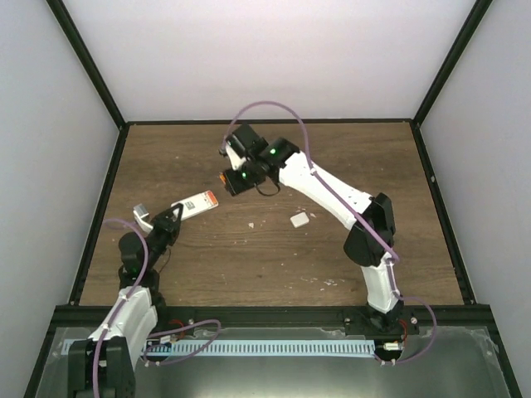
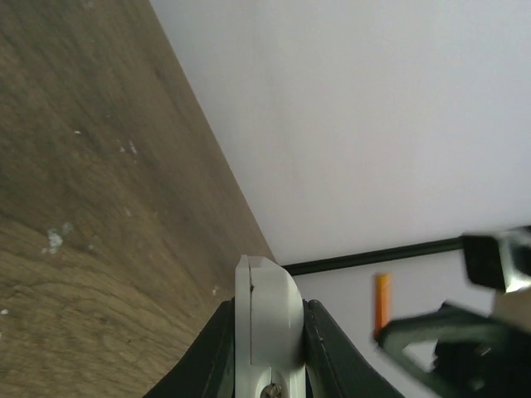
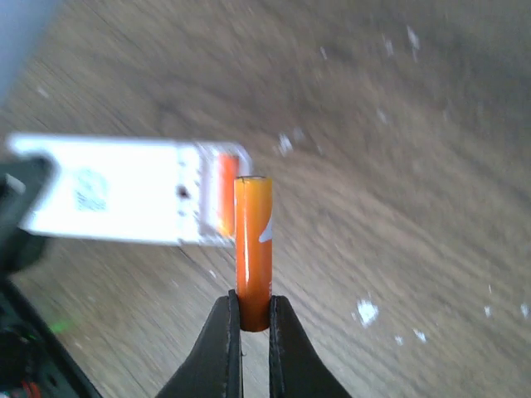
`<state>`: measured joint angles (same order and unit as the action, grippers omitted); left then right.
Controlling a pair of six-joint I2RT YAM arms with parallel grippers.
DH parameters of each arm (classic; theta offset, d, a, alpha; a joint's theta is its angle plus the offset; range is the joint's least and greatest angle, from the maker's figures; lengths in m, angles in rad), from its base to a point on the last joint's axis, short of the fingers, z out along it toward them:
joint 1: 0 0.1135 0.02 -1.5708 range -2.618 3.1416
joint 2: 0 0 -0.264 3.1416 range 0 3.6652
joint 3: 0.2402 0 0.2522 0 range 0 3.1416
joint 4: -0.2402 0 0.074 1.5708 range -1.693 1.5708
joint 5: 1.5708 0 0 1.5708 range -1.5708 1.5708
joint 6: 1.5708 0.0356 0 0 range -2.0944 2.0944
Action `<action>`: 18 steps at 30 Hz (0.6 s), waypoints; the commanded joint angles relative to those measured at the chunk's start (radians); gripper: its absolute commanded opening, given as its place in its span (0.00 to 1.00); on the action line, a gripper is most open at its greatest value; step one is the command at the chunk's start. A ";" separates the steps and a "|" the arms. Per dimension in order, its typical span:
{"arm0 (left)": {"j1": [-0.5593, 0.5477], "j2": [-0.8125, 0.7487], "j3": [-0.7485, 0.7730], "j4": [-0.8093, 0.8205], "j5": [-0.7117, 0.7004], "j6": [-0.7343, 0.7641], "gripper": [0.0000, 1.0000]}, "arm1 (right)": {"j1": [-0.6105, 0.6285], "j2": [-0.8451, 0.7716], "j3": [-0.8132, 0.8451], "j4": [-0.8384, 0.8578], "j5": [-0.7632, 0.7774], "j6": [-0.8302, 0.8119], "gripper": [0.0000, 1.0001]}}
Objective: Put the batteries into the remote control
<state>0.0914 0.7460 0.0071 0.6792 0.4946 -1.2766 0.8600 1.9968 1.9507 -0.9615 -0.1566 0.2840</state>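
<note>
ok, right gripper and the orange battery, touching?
Touching. The right wrist view shows the right gripper shut on the battery, with both jaws pressed against its lower end and no gap.

Wide open brown wooden desk (image 1: 249, 269) along the near edge and out to the right edge, just a small loose white plastic cover piece (image 1: 299, 219) lying mid-desk! Near the left edge it's jammed: the left gripper (image 1: 174, 214) clamps the white rectangular plastic remote control (image 1: 197, 204) jutting toward the centre, and the right gripper (image 3: 253, 311), pinching a slim orange-red cylindrical battery (image 3: 253, 240), hangs right at its free end with barely a gap. The right arm (image 1: 332, 192) slants its white links from the near edge to back centre, barring that diagonal; both back corners lie open.
</note>
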 commanded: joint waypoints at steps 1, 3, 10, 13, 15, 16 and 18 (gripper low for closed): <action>-0.055 -0.011 -0.006 0.105 -0.080 -0.003 0.00 | 0.011 0.112 0.241 -0.171 -0.068 -0.012 0.01; -0.059 -0.004 -0.006 0.128 -0.083 -0.012 0.00 | 0.011 0.143 0.297 -0.195 -0.103 -0.004 0.01; -0.072 0.006 -0.011 0.154 -0.088 -0.019 0.00 | 0.010 0.180 0.309 -0.228 -0.173 0.011 0.01; -0.076 0.026 -0.007 0.168 -0.077 -0.011 0.00 | 0.010 0.178 0.290 -0.217 -0.171 0.020 0.01; -0.077 0.046 -0.006 0.184 -0.066 -0.010 0.00 | 0.010 0.180 0.283 -0.207 -0.175 0.026 0.01; -0.079 0.058 -0.005 0.194 -0.062 -0.013 0.00 | 0.010 0.182 0.282 -0.204 -0.179 0.028 0.01; -0.080 0.072 -0.004 0.209 -0.054 -0.016 0.00 | 0.010 0.189 0.280 -0.200 -0.186 0.035 0.01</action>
<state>0.0177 0.7994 0.0071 0.8021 0.4255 -1.2942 0.8673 2.1891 2.2223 -1.1614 -0.3134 0.3008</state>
